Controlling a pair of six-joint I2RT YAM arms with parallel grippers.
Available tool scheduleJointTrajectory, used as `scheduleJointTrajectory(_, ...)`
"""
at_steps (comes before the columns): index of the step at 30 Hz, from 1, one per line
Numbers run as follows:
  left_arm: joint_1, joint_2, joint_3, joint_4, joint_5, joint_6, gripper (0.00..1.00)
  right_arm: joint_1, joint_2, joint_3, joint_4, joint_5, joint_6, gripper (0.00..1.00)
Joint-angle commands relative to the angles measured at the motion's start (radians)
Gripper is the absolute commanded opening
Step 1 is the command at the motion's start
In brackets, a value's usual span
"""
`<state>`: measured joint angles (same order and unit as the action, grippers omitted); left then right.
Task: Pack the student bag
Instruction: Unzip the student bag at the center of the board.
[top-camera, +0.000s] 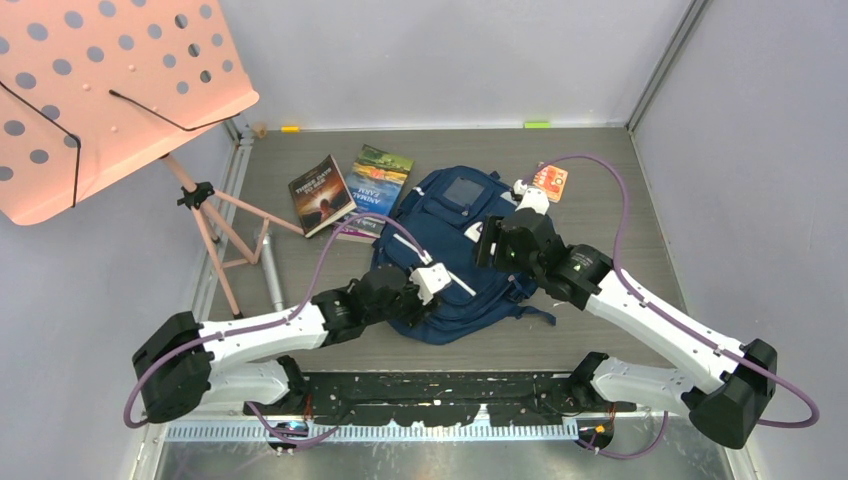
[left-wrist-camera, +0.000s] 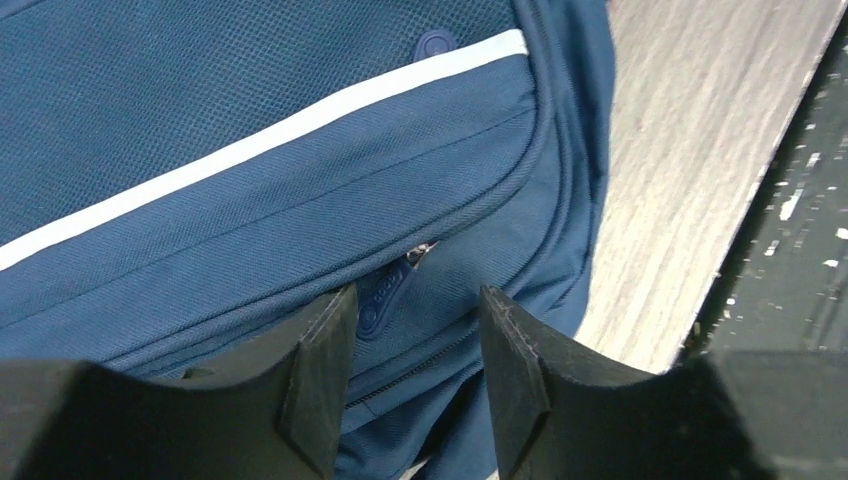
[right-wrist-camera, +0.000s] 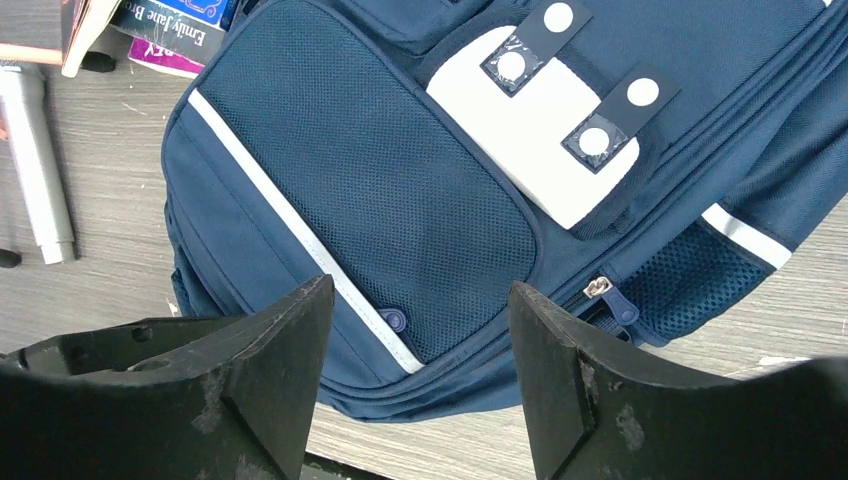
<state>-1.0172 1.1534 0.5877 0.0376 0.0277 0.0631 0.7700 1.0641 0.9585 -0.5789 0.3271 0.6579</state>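
The student bag (top-camera: 455, 215) is a navy blue backpack with white trim, lying flat in the middle of the table. My left gripper (top-camera: 440, 290) is open, low over the bag's near edge. In the left wrist view its gripper (left-wrist-camera: 418, 300) straddles a zip line, and a blue zip pull (left-wrist-camera: 385, 290) lies by the left finger, not gripped. My right gripper (top-camera: 483, 245) is open and empty above the bag's right side. In the right wrist view that gripper (right-wrist-camera: 420, 290) hovers over the mesh front pocket (right-wrist-camera: 390, 170), with the white buckle patch (right-wrist-camera: 545, 150) beyond it.
Two books (top-camera: 320, 193) (top-camera: 378, 180) lie at the bag's far left, on another book. An orange booklet (top-camera: 551, 182) lies at the far right. A pink music stand (top-camera: 100, 90) with tripod legs (top-camera: 235, 240) stands at the left. A second zip pull (right-wrist-camera: 612, 297) sits on the bag's side.
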Motion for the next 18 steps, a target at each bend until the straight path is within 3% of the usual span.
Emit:
scheduleJointTrajectory(1,-0.036,0.017,0.020,0.102,-0.182,0.056,0.48,-0.005,-0.034,-0.003,0.039,-0.012,-0.026,0.70)
scheduleJointTrajectory(8,-0.045,0.037,-0.016,0.185,-0.257,0.052,0.42,-0.005,-0.045,-0.027,0.081,-0.074,-0.062,0.70)
scheduleJointTrajectory(12,-0.046,0.077,-0.023,0.218,-0.246,0.061,0.28,-0.005,-0.047,-0.059,0.128,-0.143,-0.122,0.69)
scheduleJointTrajectory(16,-0.045,0.073,-0.019,0.210,-0.237,0.045,0.03,-0.005,-0.060,-0.108,0.188,-0.222,-0.191,0.68)
scheduleJointTrajectory(18,-0.045,0.044,-0.024,0.208,-0.247,0.028,0.00,-0.004,-0.064,-0.138,0.223,-0.258,-0.216,0.67)
